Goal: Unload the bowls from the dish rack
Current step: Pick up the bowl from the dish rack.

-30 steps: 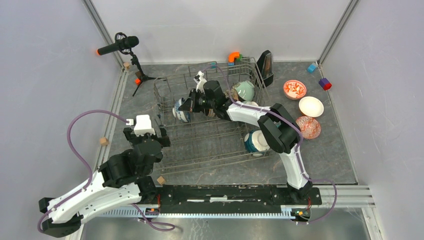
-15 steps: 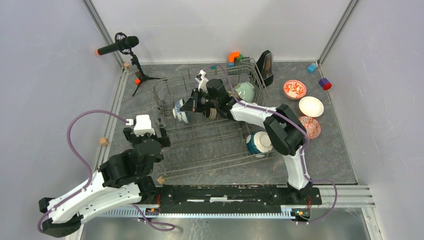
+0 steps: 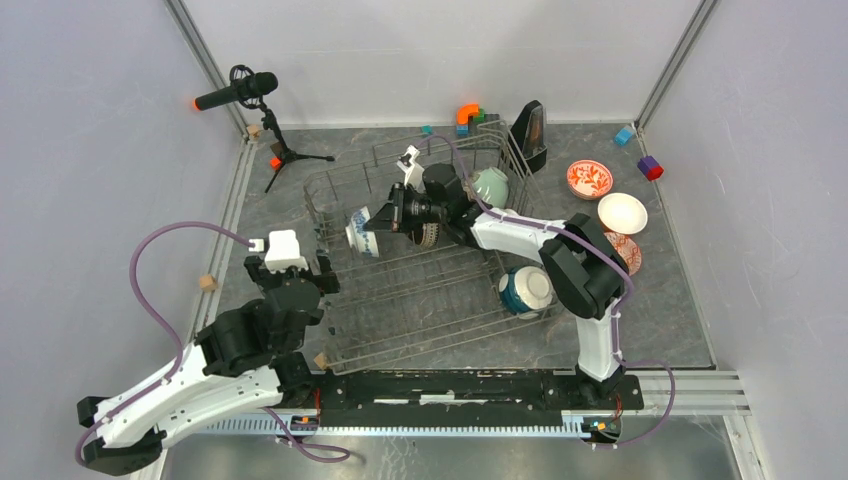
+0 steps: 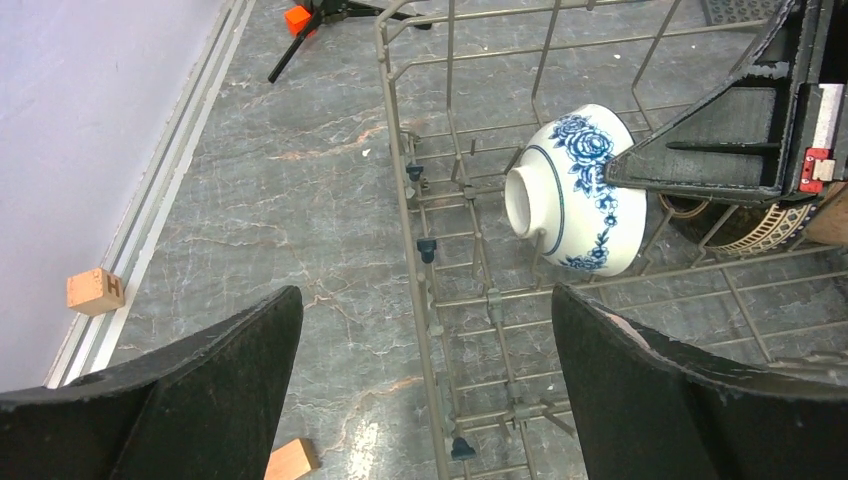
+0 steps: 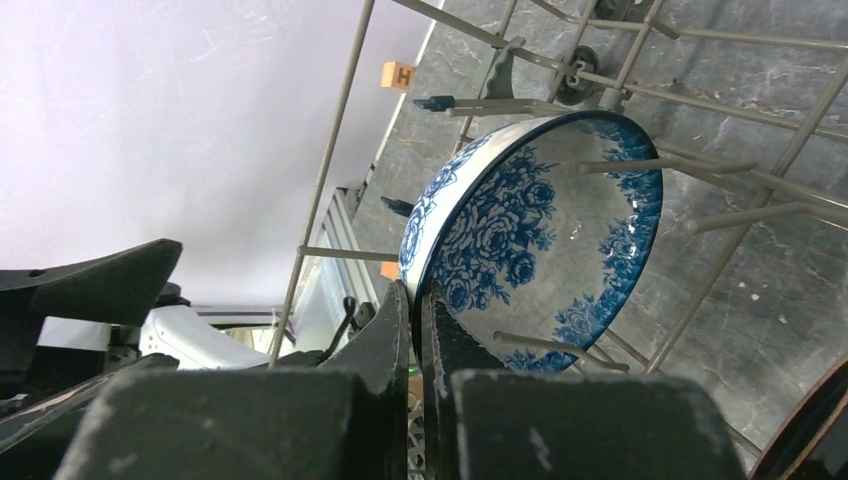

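The blue-white bowl (image 3: 360, 232) (image 4: 580, 190) (image 5: 540, 250) hangs on its side over the left part of the dish rack (image 3: 420, 292) (image 4: 440, 330). My right gripper (image 3: 385, 222) (image 5: 415, 300) is shut on its rim, one finger inside and one outside. In the rack stand a mint green bowl (image 3: 490, 185), a teal bowl (image 3: 525, 290) and a dark striped bowl (image 4: 740, 225). On the table to the right lie the red-floral (image 3: 589, 179), white (image 3: 622, 212) and red-lattice (image 3: 628, 250) bowls. My left gripper (image 3: 292, 275) (image 4: 425, 300) is open, empty, over the rack's left rim.
A microphone on a tripod (image 3: 240, 90) stands at the back left. A black wedge-shaped object (image 3: 529, 122) and coloured blocks (image 3: 467, 113) sit behind the rack. Wooden cubes (image 3: 208, 283) (image 4: 95, 290) lie left of the rack. Walls close three sides.
My right arm has raised the blue-white bowl a little, turning it slightly. The left arm has not moved.
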